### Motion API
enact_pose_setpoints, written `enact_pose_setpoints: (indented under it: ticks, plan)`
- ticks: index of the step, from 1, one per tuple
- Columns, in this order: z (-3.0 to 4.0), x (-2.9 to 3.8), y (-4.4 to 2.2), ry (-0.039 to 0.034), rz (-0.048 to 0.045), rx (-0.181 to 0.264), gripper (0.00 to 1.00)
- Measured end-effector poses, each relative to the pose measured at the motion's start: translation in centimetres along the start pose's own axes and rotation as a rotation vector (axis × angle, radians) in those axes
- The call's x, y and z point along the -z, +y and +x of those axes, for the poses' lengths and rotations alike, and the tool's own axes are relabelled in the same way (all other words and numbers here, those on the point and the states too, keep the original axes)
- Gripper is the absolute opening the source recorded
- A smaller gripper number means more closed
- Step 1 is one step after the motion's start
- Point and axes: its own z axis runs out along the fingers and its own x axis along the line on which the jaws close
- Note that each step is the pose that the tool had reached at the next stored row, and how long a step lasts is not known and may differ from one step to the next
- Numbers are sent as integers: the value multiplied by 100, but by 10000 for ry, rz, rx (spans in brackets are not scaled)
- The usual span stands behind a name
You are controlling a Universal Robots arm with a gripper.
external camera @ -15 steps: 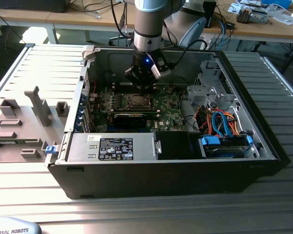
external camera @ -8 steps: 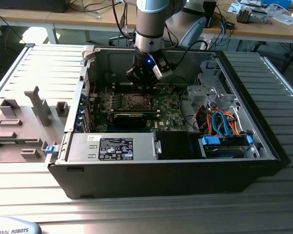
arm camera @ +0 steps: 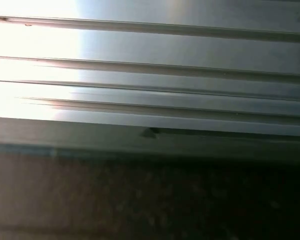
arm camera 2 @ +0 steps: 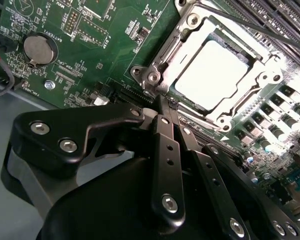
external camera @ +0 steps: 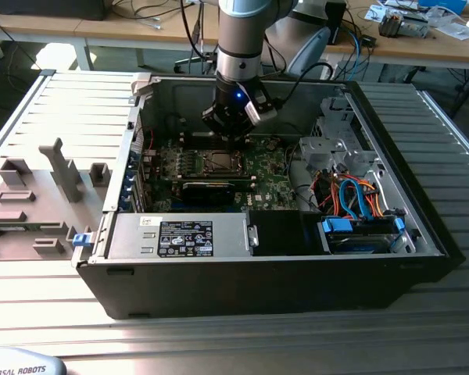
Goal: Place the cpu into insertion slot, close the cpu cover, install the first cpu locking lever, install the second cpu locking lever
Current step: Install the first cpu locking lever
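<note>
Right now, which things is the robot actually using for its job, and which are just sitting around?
For the job:
- cpu, sitting in its socket
- cpu cover, folded down around the chip
- pincer, shut, tips beside the socket

Just lying about:
- round coin battery
- blue and orange cables
- grey plastic holders

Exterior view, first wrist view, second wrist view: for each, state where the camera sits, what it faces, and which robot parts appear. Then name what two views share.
Exterior view: off the arm, looking down into the open computer case; the arm and gripper hang over the motherboard.
Second wrist view: on the wrist, facing the cpu under the cpu cover, jaws closed together.
First wrist view: on the arm, facing ribbed metal.
Shared: exterior and second wrist views show gripper and socket.
</note>
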Motion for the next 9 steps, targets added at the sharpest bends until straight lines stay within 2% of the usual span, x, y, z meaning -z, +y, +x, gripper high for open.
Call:
enact_pose_setpoints:
  ticks: [5,9]
  plan:
    - [2,1,-39,0,1,0,11]
    - [7,1,-97,2,2,0,11]
